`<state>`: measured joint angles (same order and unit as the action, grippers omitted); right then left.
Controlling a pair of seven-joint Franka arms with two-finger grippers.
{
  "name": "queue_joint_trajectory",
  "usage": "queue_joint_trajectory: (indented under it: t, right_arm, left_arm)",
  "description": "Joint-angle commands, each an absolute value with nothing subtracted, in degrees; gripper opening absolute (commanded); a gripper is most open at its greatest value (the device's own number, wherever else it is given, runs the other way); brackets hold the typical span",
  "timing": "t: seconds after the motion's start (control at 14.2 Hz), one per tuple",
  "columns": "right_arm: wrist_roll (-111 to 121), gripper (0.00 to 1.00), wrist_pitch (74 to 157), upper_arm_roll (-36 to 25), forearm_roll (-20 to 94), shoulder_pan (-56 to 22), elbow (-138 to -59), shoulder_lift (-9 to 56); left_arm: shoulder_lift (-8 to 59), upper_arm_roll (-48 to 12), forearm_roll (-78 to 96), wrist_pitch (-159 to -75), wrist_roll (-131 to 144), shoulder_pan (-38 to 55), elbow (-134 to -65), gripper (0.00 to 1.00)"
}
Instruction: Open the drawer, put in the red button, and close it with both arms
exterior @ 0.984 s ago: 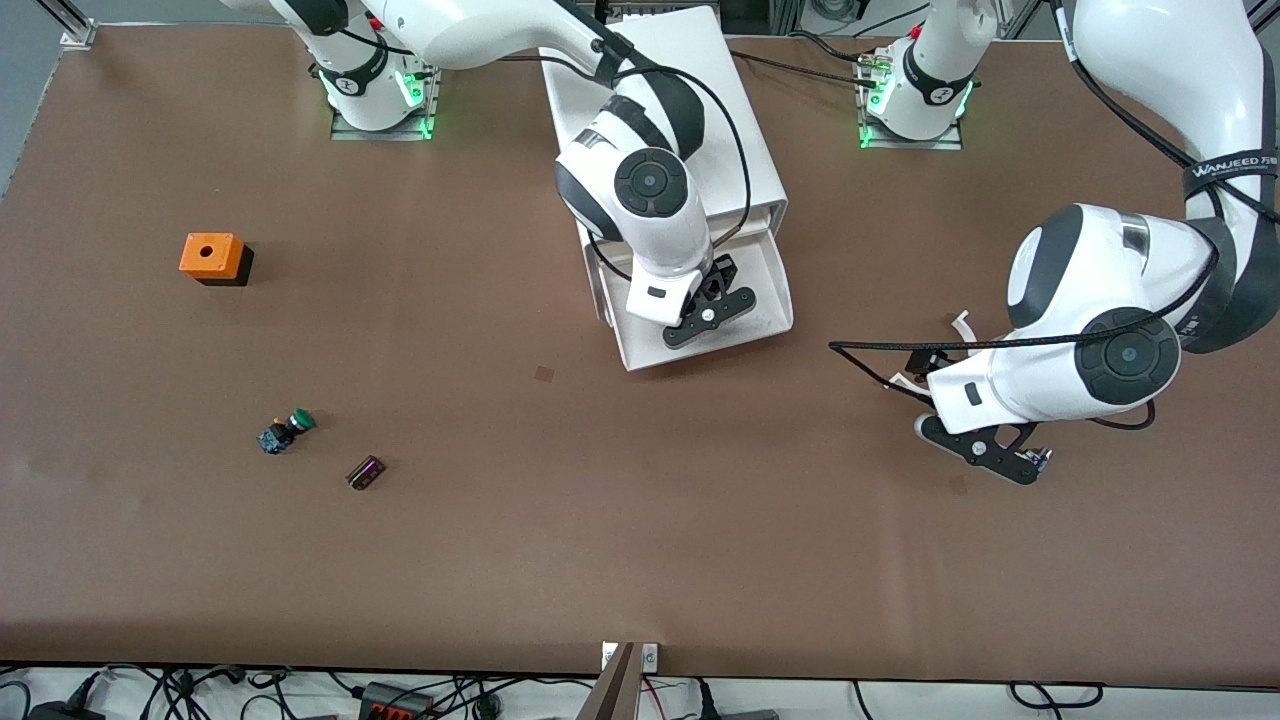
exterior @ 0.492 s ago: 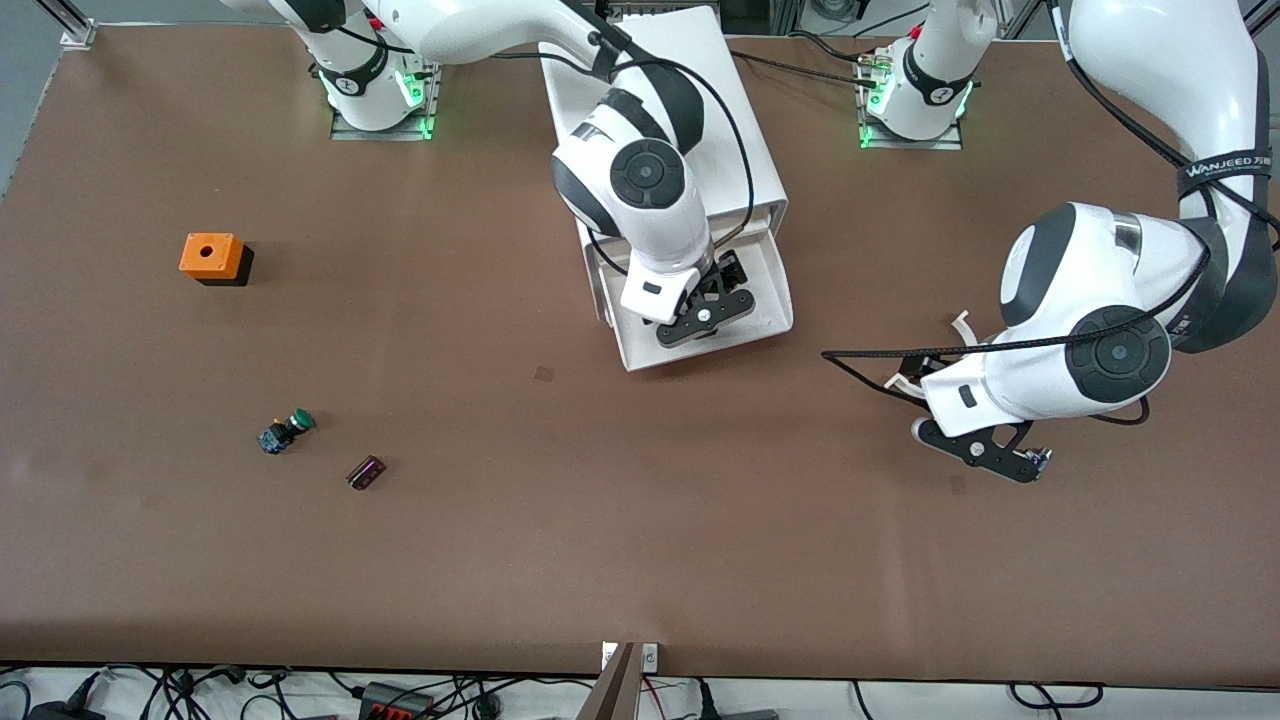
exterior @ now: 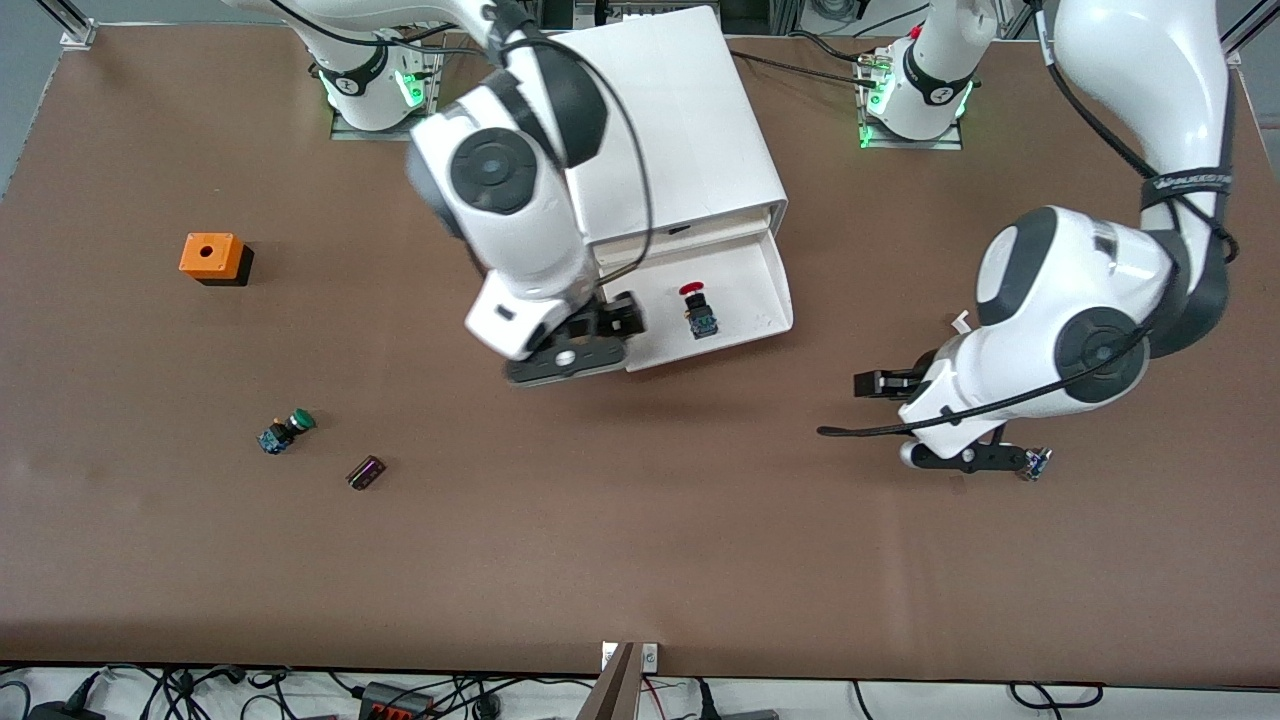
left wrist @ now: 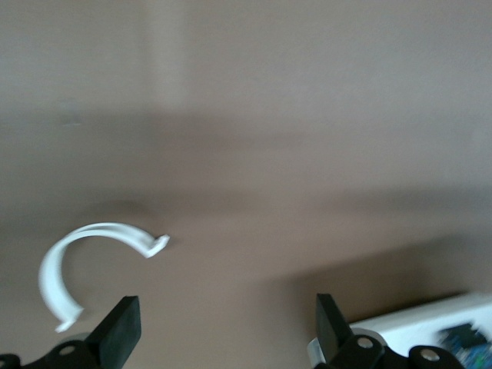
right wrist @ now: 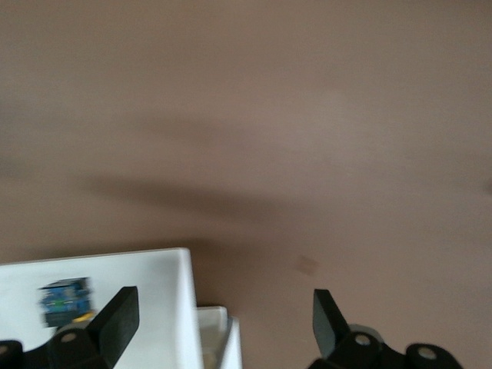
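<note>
Red button (exterior: pixel 697 309) lies in the open drawer (exterior: pixel 770 320); right hand (exterior: pixel 566 357), fingers spread, over drawer's front corner; left hand (exterior: pixel 965 458), fingers spread, high over counter (exterior: pixel 640 540) twd left arm's end; to close: both hands square on front, push evenly.

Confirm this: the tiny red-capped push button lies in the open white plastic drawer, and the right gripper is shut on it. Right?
Not quite. The tiny red-capped push button does lie in the open white plastic drawer, but the right gripper is open and empty over the drawer's front corner, apart from the button. The front view shows it.
</note>
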<state>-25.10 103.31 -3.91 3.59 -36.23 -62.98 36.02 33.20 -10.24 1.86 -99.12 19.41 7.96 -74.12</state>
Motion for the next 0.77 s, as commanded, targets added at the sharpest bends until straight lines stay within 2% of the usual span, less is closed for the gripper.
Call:
queue_joint_trajectory:
  t: [0.0, 0.28, 0.49, 0.7]
  right_arm:
    - [-22.08, 1.0, 99.76, -5.97, 3.34, -33.06, -63.98, 34.98]
    - [-14.1, 1.0, 99.58, -6.15, 1.76, -26.74, -65.21, 35.24]
    - [-9.4, 1.0, 99.4, -7.37, 1.76, -25.49, -67.4, 33.84]
    - [-8.88, 1.0, 99.32, -8.09, 1.93, -21.37, -68.29, 32.44]
  left_arm:
    - [33.22, -10.28, 2.46, -108.68, 25.56, 12.64, -78.12, 1.0]
    - [33.92, -10.28, 2.37, -117.06, 30.92, 17.04, -82.7, 1.0]
    - [33.75, -10.2, 2.2, -127.06, 35.93, 20.82, -89.36, 1.0]
    - [33.31, -10.11, 1.85, -128.32, 39.37, 23.89, -92.19, 1.0]
